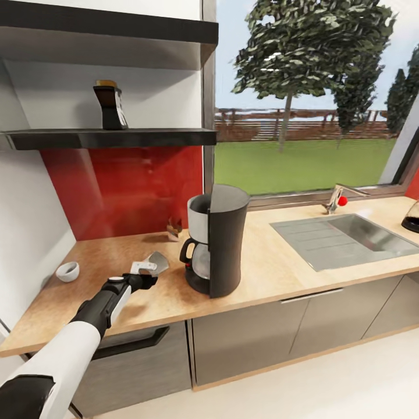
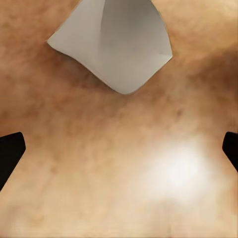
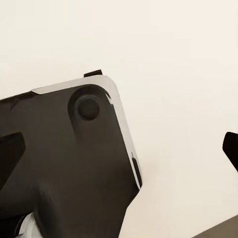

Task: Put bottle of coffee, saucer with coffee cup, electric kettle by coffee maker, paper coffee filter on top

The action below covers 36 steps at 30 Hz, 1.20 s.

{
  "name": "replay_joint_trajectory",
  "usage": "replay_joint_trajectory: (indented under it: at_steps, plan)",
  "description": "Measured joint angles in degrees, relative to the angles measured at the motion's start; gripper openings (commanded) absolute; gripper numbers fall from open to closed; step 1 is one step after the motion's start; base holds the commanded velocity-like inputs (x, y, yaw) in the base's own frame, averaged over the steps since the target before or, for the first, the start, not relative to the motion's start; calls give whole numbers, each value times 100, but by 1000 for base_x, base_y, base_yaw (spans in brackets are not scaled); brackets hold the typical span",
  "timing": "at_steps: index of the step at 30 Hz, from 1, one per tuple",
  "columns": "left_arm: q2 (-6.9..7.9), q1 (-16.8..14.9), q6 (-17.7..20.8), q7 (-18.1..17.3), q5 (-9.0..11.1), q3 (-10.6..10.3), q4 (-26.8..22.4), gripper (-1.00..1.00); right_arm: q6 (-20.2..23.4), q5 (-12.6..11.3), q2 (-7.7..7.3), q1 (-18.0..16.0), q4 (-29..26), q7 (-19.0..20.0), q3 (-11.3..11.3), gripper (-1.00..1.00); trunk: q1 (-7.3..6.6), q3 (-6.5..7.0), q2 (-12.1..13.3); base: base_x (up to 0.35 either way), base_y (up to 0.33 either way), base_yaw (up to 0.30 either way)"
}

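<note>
1. Step in hand, by my read: the paper coffee filter (image 1: 156,262). It lies on the table (image 1: 273,273), left of the coffee maker (image 1: 216,244).
2. Left tool (image 1: 150,271) hovers over the table just short of the filter, jaws spread wide, gripping nothing. In the left wrist view the filter (image 2: 116,47) sits beyond the fingertips (image 2: 10,151), not between them.
3. Next move needs: advance until the filter is between the fingers, drop, close on its raised edge. Thin and floppy, so it could slip or crumple.
4. Then lift onto the coffee maker top.
5. Right tool (image 3: 119,148): tips far apart, empty.
6. Bottle of coffee (image 1: 110,106) on the kitchen shelf (image 1: 116,138). Coffee cup (image 1: 67,271) on the table, far left.
</note>
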Motion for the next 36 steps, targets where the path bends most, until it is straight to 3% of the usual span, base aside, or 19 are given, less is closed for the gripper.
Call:
replay_joint_trajectory:
  at_steps: [14,36]
  plan:
    - [40,18,-8,16,-1,23,1,100,-1,-3,-1,0,6,-13,7,100,-2,0,-1,235,83,0]
    - [72,18,-37,126,-1,-27,1,100,-1,-2,-1,0,9,-16,11,100,0,0,0,66,8,0]
